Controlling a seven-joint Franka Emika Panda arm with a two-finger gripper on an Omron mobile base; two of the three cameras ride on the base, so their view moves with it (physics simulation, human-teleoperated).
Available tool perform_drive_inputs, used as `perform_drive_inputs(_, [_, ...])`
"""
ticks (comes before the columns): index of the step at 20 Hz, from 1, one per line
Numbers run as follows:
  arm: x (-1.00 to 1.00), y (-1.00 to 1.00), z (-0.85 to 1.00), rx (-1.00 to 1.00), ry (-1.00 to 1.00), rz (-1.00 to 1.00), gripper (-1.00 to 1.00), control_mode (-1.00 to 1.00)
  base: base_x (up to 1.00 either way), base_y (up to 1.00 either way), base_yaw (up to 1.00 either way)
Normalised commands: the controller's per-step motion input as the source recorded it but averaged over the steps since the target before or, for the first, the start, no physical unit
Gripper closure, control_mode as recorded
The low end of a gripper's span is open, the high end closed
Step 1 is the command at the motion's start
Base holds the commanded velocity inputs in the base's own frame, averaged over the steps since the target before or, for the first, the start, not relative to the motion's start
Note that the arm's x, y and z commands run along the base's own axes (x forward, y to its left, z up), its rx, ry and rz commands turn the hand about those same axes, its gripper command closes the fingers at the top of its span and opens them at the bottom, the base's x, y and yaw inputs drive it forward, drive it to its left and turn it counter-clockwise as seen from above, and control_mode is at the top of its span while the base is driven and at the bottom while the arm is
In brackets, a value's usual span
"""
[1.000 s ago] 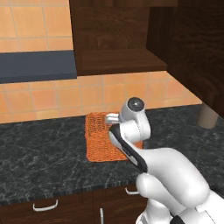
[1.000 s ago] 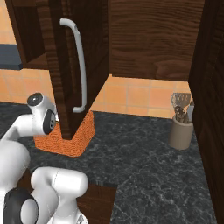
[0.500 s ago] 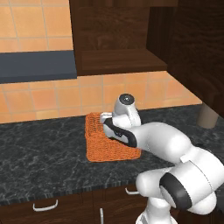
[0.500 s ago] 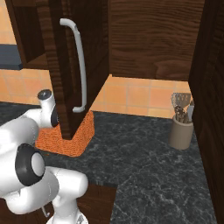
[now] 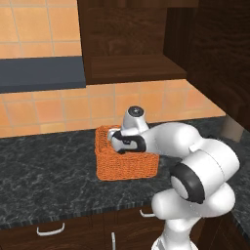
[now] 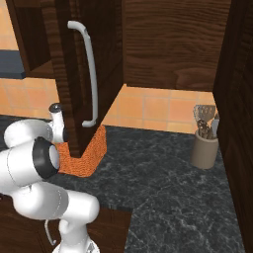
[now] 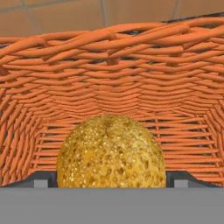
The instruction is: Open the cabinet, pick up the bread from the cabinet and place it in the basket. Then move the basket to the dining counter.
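Observation:
The orange wicker basket [image 5: 128, 167] stands on the black granite counter [image 5: 44, 166] below the dark wood cabinet [image 5: 132, 49]. The cabinet's door [image 6: 66, 74] hangs open, its silver bar handle [image 6: 90, 74] facing the right base view, and it hides part of the basket [image 6: 91, 150]. My gripper [image 5: 117, 142] reaches down into the basket. In the hand view the golden bread [image 7: 111, 155] is held above the basket's floor [image 7: 188, 135] between my fingertips [image 7: 41, 179]. My gripper [image 7: 111, 180] is closed, with a finger against each side of the bread. The dining counter is out of view.
A brown utensil holder [image 6: 204, 148] stands at the back right of the granite. A dark blue-grey hood [image 5: 39, 73] hangs on the tiled wall at left. Low drawers with short silver handles [image 5: 50, 228] run under the counter edge.
The arm has swung left and lowered, bringing the hand from the basket's right rim down into the basket. The jaws have stayed closed on the bread.

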Motion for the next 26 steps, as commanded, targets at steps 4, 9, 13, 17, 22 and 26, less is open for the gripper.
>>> perform_drive_inputs(4, [0.58, 0.01, -0.21, 0.0, 0.06, 0.03, 1.0, -1.0, 0.0, 0.0, 0.0])
perform_drive_inputs(9, [0.42, 0.01, -0.06, 0.0, 0.0, 0.02, -1.0, -1.0, 0.0, 0.0, 0.0])
perform_drive_inputs(13, [0.41, 0.0, -0.26, 0.0, 0.01, 0.0, -1.0, -1.0, 0.0, 0.0, 0.0])
perform_drive_inputs(17, [-0.12, 0.01, -0.06, 0.0, 0.0, 0.0, -1.0, -1.0, 0.0, 0.0, 0.0])
perform_drive_inputs(22, [-0.1, 0.07, 0.03, 0.0, -0.02, 0.0, -1.0, -1.0, 0.0, 0.0, 0.0])
perform_drive_inputs(26, [0.0, 0.0, 0.15, 0.0, -0.14, 0.0, -1.0, -1.0, 0.0, 0.0, 0.0])
